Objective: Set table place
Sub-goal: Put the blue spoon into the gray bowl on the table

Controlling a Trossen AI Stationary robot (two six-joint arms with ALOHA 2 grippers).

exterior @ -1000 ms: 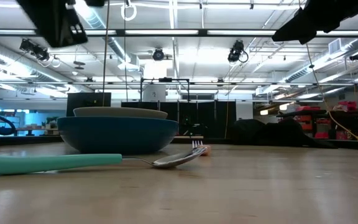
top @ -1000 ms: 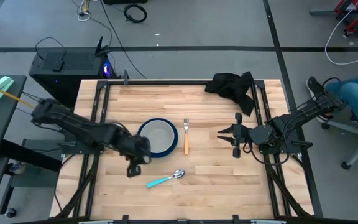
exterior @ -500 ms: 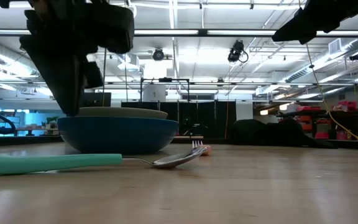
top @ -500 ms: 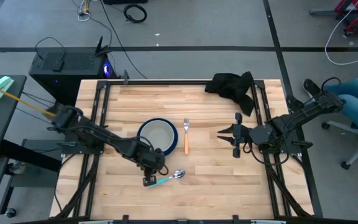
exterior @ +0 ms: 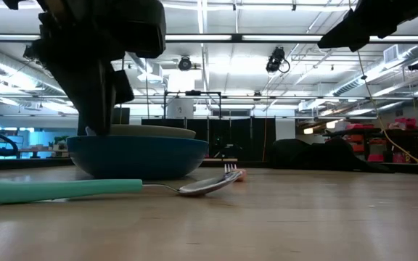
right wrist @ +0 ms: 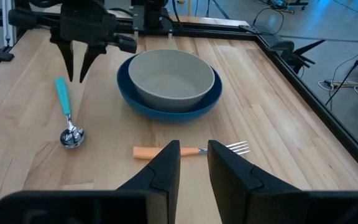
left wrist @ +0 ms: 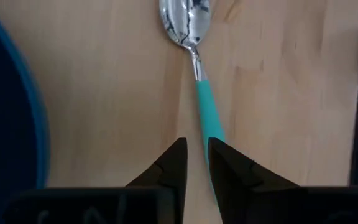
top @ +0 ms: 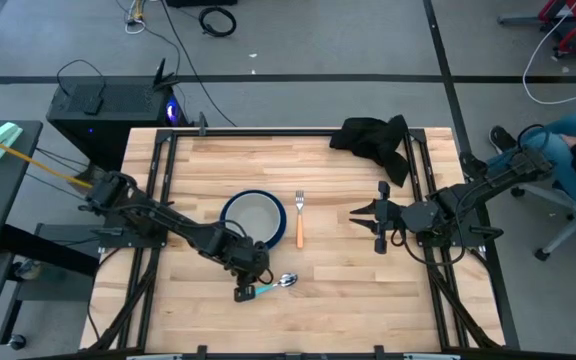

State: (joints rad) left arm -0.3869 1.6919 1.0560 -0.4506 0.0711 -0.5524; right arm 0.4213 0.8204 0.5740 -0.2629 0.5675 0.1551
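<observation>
While bowl (top: 255, 217) sits in plate (top: 230, 207), left hand (top: 246, 293) (barely parted, empty) hovers over spoon (top: 276, 284).

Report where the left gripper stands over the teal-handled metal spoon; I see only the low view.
Observer: In the left wrist view the left gripper points down with its fingers narrowly apart. The handle of the teal-handled metal spoon runs under one finger, not into the gap.
Operator: Say whether it touches.
Observer: In the right wrist view the fingertips look clear of the handle, hanging just beside its end.
Operator: Place the right gripper.
Observer: From above, the right gripper waits open, to the right of the orange-handled fork.
</observation>
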